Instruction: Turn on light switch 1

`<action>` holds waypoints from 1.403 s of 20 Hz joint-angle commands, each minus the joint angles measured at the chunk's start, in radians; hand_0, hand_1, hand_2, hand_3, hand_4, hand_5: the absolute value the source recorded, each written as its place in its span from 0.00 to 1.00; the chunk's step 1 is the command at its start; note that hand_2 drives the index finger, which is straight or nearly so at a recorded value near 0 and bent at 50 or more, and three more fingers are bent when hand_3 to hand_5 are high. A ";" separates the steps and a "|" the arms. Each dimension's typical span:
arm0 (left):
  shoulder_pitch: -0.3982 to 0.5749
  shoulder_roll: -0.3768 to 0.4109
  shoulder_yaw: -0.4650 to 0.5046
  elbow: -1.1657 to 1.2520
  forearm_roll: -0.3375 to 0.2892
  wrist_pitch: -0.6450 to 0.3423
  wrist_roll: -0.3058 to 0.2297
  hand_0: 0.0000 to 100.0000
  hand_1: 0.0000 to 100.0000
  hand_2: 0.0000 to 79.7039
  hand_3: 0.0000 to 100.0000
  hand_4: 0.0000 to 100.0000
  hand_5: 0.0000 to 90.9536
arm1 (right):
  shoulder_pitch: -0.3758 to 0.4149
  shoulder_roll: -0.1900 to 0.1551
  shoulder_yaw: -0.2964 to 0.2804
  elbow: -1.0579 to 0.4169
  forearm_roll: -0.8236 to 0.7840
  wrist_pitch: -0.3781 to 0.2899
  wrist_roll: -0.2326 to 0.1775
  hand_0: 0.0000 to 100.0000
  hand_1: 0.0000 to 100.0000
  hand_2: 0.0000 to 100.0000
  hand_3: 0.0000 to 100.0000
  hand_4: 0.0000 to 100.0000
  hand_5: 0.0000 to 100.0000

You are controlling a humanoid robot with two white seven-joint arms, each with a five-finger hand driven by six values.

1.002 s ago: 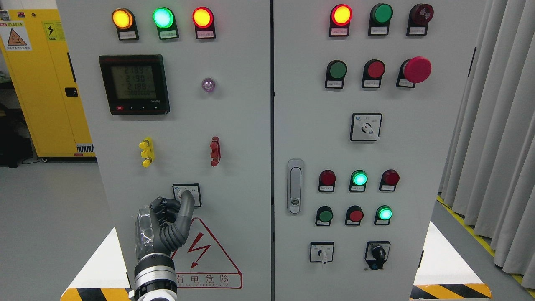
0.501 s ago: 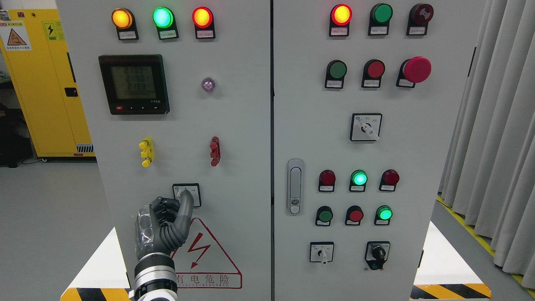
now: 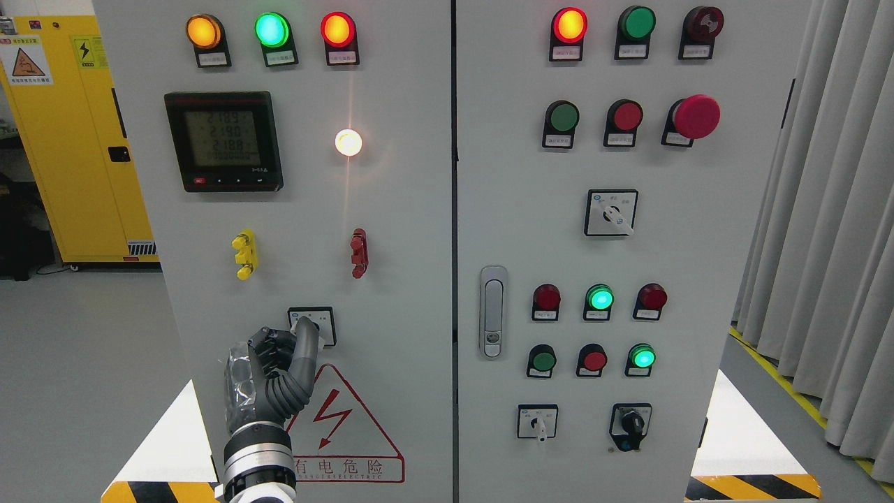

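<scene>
A small rotary light switch [image 3: 316, 324] with a square plate sits low on the left cabinet door. My left hand [image 3: 290, 342] comes up from the bottom left. Its curled grey fingers [image 3: 304, 349] pinch the switch knob and hide most of it. Above it, the round lamp [image 3: 348, 142] right of the black meter [image 3: 224, 140] glows bright white. My right hand is out of view.
Yellow [image 3: 245, 254] and red [image 3: 359, 252] terminals stand above the switch. A red warning triangle [image 3: 335, 412] is just below it. The right door carries a handle [image 3: 493, 311], pilot lights, push buttons and a red mushroom button [image 3: 695, 116]. A yellow cabinet [image 3: 77, 140] stands at the left, curtains [image 3: 831, 209] at the right.
The round lamp beside the meter has gone from dark purple to bright white. My left hand has turned slightly left on the switch knob.
</scene>
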 commanded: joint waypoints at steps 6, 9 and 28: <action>0.000 0.000 0.000 0.001 0.014 0.005 -0.004 0.77 0.46 0.82 0.90 0.89 0.93 | 0.000 0.000 0.000 0.000 -0.029 0.001 0.001 0.00 0.50 0.04 0.00 0.00 0.00; 0.000 0.000 0.000 0.001 0.014 0.005 -0.004 0.68 0.46 0.82 0.90 0.88 0.93 | 0.000 0.000 0.000 0.000 -0.029 0.001 0.001 0.00 0.50 0.04 0.00 0.00 0.00; 0.002 0.000 0.000 -0.002 0.014 0.005 -0.003 0.28 0.49 0.82 0.90 0.88 0.92 | 0.000 0.000 0.000 0.000 -0.029 0.001 -0.001 0.00 0.50 0.04 0.00 0.00 0.00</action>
